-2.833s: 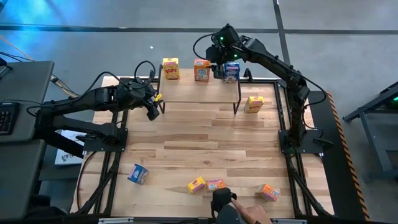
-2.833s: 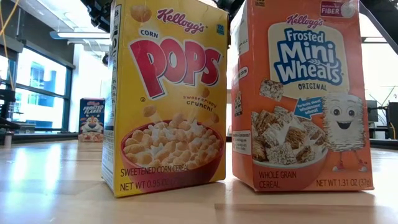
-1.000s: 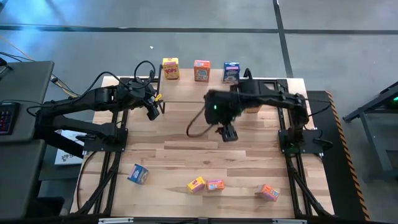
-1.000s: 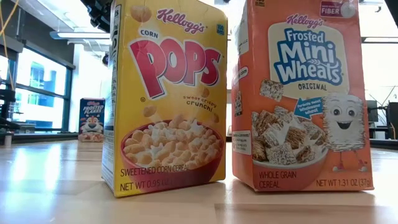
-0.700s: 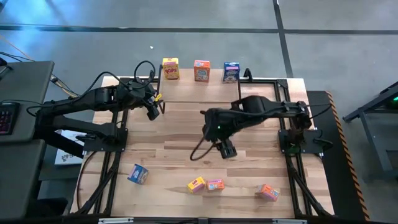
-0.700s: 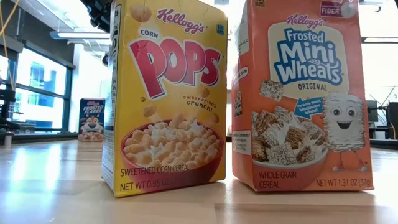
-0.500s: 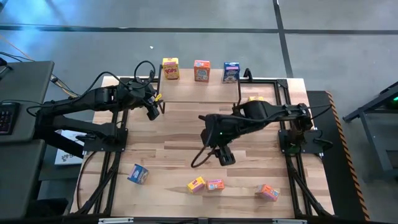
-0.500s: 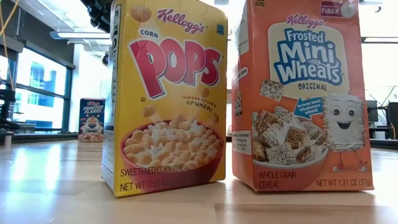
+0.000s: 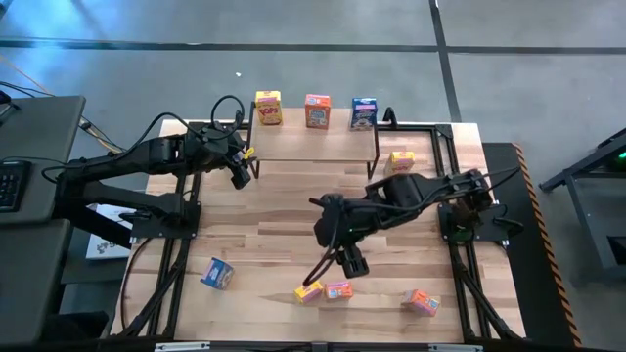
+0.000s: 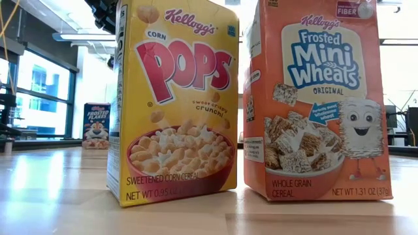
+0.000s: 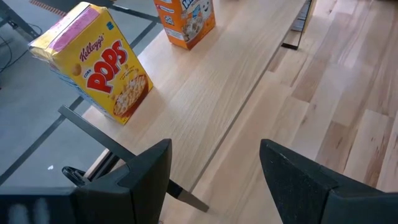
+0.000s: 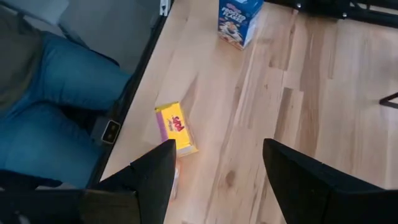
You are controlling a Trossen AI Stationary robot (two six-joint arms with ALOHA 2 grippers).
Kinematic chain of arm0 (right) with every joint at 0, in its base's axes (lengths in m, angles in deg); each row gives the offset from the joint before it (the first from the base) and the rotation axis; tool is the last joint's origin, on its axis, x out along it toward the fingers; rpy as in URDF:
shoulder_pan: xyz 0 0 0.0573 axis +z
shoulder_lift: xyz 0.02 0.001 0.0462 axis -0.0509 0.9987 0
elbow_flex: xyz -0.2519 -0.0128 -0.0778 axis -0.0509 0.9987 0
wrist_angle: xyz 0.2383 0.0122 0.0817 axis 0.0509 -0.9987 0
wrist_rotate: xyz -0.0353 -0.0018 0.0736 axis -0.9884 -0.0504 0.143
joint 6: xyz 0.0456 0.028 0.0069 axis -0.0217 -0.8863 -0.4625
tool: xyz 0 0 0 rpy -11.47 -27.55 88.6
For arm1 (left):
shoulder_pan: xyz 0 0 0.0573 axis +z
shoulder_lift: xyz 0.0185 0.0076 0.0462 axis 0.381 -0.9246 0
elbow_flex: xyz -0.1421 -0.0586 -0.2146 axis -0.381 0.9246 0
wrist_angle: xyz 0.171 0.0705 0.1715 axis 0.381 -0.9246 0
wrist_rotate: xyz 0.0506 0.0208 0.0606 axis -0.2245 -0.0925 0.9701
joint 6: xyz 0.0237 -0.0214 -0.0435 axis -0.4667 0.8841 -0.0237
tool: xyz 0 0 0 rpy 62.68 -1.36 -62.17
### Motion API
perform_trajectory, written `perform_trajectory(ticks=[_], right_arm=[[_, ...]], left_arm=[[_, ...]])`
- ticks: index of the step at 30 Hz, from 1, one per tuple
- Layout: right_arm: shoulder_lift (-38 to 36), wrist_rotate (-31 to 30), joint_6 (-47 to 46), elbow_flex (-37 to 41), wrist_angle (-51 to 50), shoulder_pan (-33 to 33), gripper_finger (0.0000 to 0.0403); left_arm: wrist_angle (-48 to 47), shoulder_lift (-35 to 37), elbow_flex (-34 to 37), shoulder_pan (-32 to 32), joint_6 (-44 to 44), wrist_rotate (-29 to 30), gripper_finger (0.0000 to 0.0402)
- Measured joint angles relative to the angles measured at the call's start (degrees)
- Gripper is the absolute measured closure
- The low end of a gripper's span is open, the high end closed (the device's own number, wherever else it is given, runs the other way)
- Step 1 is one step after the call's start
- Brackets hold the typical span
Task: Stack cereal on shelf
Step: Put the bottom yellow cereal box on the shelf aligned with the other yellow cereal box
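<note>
Grey concrete floor all around, and in the middle the big pale wooden tabletop (image 9: 293,220). At its far edge stands the low shelf with a light plank top on black legs (image 9: 313,145), carrying three upright boxes in a row: a yellow Corn Pops box (image 9: 268,107), an orange Mini-Wheats box (image 9: 317,110) and a blue box (image 9: 364,112). Right gripper (image 9: 350,262) hangs over the table's near half, fingers (image 12: 152,180) spread apart, nothing between them, high above a small yellow box lying flat (image 9: 309,290) beside an orange one (image 9: 339,290). Left gripper (image 9: 240,177) waits by the shelf's left end, fingers (image 11: 149,174) parted and empty.
</note>
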Motion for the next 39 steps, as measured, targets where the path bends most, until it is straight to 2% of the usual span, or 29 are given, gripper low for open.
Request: perform_trajectory(ticks=[11,16,26,39], right_arm=[[0.6,-3.3,3.0,5.7,2.9,2.7,0.0155],[0.6,-7.3,-1.6,8.9,7.9,2.8,0.0147],[0.6,1.9,0.9,19.6,16.7,3.3,0.0146],[0.5,1.9,5.3,30.4,30.3,4.7,0.0146]], left_arm=[[0.0,0.0,0.0,0.0,0.0,0.0,0.0167],[0.0,0.0,0.0,0.0,0.0,0.0,0.0167],[0.0,0.0,0.0,0.0,0.0,0.0,0.0167],[0.0,0.0,0.0,0.0,0.0,0.0,0.0167]])
